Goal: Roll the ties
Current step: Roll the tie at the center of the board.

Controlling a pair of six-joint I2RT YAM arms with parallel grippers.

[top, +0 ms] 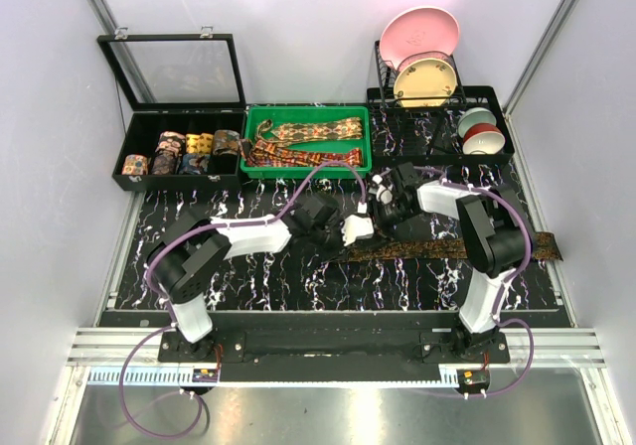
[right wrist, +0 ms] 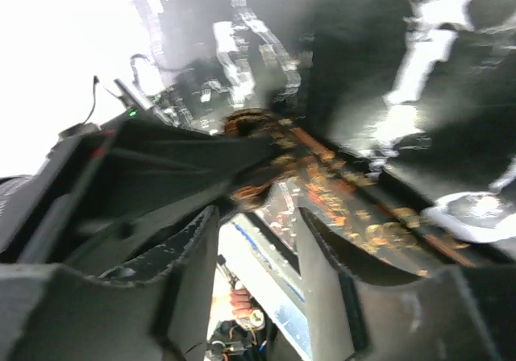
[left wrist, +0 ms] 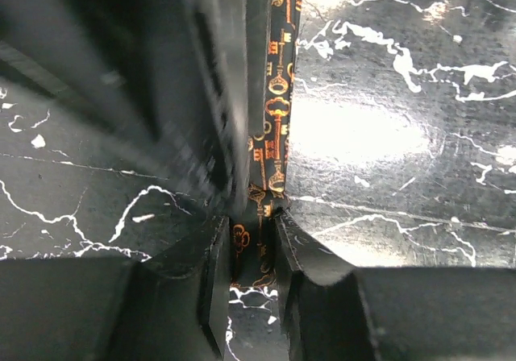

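**While the left claw pinches the tie's narrow end, the right stands apart**

Where the top view shows the middle of the marbled black table, the left gripper sits at the near end of the key-patterned tie. In the left wrist view its two fingers are drawn close, with the cloth caught in the slim gap between them and running straight away from the tips. The right gripper hangs just behind the left one, near that same end. Its wrist view is blurred, but the fingers stand apart with nothing between them. The tie passes beyond their tips, and a small curl of cloth shows there.

Along the back edge, well clear of both claws, stand a black case with its glass lid raised, holding the rolled ties. Beside it is a green tray with flat ties. Further right are a dish rack with a pink plate and a cream plate, and then the stacked bowls. A purple cable arches over the left arm. Both forearms crowd the tie's near end and hide part of it from above.

The tie's long axis runs across the table, nearly parallel to the near edge. Its narrow end is at the centre and its broad end reaches the right-hand border.
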